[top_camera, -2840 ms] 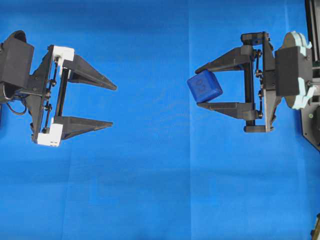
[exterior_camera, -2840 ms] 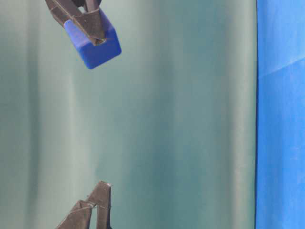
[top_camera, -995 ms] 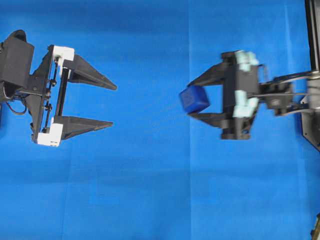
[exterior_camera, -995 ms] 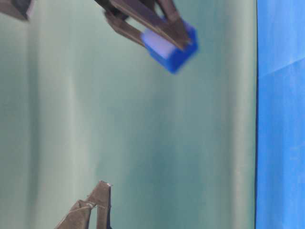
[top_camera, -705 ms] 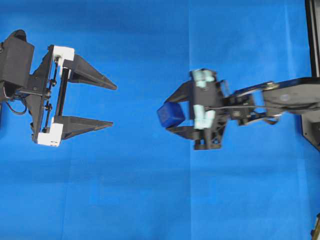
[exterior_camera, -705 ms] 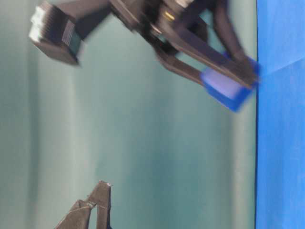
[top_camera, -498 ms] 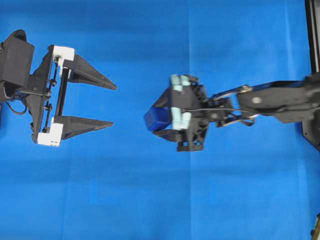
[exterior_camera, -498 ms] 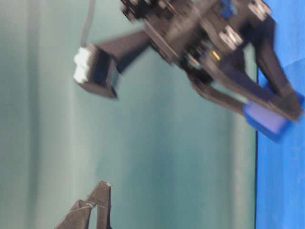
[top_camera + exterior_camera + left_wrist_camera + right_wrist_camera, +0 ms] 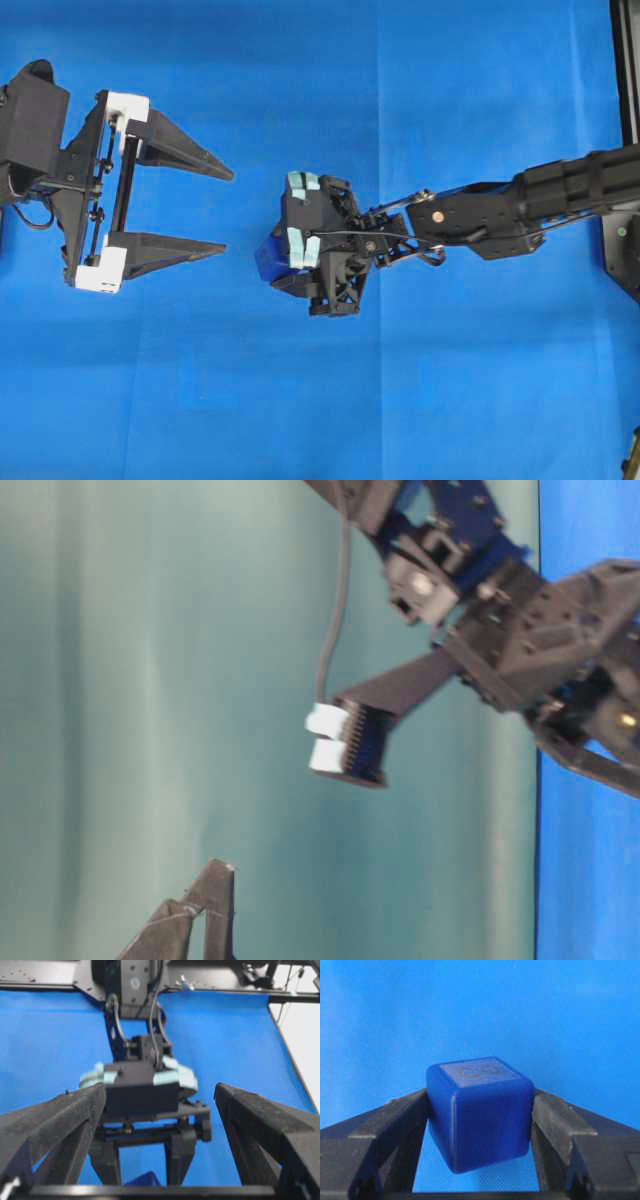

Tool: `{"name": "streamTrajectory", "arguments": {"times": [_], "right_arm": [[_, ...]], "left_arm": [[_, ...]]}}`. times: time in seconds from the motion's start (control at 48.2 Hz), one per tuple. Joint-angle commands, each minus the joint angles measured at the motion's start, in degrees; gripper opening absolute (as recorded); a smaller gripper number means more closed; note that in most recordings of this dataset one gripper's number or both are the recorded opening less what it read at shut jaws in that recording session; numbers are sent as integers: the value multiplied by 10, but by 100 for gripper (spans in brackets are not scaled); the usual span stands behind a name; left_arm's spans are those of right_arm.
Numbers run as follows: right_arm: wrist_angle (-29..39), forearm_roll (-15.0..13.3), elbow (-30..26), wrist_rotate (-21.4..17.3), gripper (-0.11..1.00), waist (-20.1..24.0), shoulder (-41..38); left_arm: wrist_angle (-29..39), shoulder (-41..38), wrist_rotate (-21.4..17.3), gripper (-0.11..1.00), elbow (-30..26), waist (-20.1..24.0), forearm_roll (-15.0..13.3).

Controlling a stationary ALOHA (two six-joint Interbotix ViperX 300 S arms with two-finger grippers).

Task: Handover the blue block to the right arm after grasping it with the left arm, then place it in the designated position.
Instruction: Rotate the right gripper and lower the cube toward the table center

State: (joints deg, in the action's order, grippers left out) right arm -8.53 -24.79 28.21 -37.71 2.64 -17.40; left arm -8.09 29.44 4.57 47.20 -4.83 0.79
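The dark-blue block (image 9: 480, 1110) sits clamped between the two black fingers of my right gripper (image 9: 480, 1127), a little above the blue cloth. From overhead, the right gripper (image 9: 272, 265) with its mint casing is tipped down at the cloth's middle. Only a corner of the block (image 9: 265, 256) shows under it. My left gripper (image 9: 229, 210), on white mounts, hangs open and empty at the left, its tips a short way from the block. In the left wrist view the left gripper's fingers (image 9: 55, 1125) frame the right gripper, and the block's top (image 9: 145, 1180) peeks at the bottom edge. The block is hidden in the table-level view.
Blue cloth (image 9: 400, 400) covers the table. A black frame post (image 9: 625, 60) runs along the right edge. A black rail (image 9: 50, 972) crosses the far side, with a white surface (image 9: 300, 1035) past the cloth's edge. The right arm's wrist and cable (image 9: 340, 630) hang before a teal backdrop.
The right arm has reached left and down toward the cloth with the block, its wrist tipping downward. The left gripper has not moved and stays open.
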Motion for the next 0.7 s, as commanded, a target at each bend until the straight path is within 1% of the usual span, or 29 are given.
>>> {"name": "streamTrajectory", "arguments": {"times": [0.0, 0.684], "right_arm": [[-17, 7, -15, -1, 44, -1, 1], [-22, 5, -11, 3, 44, -1, -11]], "left_arm": [[-3, 2, 1, 89, -16, 1, 0], [-4, 2, 1, 89, -16, 1, 0]]}}
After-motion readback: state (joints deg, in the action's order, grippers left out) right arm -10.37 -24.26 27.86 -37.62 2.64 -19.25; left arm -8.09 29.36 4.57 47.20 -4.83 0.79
